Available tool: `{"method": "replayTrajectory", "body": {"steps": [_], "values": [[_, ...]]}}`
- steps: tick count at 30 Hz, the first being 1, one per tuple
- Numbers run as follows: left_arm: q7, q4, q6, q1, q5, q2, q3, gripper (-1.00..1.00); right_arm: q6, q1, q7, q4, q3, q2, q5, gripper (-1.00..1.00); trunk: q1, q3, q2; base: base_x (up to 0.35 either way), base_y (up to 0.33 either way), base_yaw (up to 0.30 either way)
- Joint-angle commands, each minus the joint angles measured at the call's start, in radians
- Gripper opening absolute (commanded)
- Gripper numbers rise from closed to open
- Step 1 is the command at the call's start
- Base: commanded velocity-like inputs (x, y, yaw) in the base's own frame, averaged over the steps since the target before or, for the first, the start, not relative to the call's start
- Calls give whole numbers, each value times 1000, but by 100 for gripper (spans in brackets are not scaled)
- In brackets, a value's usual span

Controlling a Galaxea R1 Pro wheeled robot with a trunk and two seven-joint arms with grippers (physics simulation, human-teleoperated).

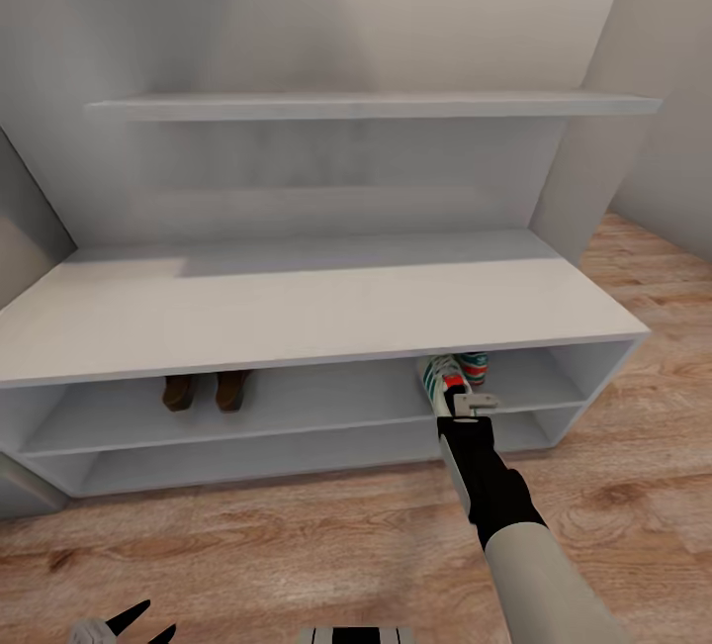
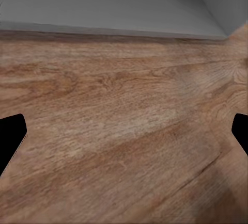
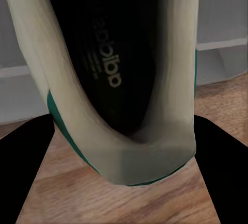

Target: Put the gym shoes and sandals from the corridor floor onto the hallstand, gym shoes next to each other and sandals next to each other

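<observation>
While held by its heel at the front edge of the hallstand [image 1: 326, 313], gym shoe [image 1: 438, 382]: white, green side stripe, toe pointing into the upper tier of the low open base, long axis running front to back in line with the right forearm; seen from the right wrist, the heel collar and dark insole [image 3: 111, 69] lie directly ahead of the tool, wood floor beneath

Second gym shoe [image 1: 471, 365]: already on the same tier, just beside the held one on its right, further in

Two sandals [image 1: 206, 391]: dark brown, side by side on that tier, well apart to the left

Right tool [image 1: 465, 405]: clamped on the held shoe's heel; judged step, pushing the shoe straight in along its own axis until it rests next to its mate, then letting go

Left tool [image 1: 133, 624]: low by the robot's base, fingers spread wide, carrying nothing, over corridor floor [image 2: 119, 131]; far from the shoes, so the right arm is the nearer

Risk, judged: heel left overhanging the shelf edge
</observation>
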State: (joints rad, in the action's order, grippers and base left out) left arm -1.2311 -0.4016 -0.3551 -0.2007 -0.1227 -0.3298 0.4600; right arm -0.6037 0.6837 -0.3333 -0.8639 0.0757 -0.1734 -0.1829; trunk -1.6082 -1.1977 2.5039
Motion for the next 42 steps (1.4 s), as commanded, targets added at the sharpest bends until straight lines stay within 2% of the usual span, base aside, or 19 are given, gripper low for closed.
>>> {"method": "replayTrajectory", "body": {"steps": [1,42], "values": [[-4,1,-5,-1,0,0,2,100,-7,0,4,-1,3,-1,-10,-100,0,-1,0,29,0,0],[-4,0,-5,0,0,1,-3,100,-7,0,4,-1,3,-1,-10,-100,0,-1,0,93,25,0]]}}
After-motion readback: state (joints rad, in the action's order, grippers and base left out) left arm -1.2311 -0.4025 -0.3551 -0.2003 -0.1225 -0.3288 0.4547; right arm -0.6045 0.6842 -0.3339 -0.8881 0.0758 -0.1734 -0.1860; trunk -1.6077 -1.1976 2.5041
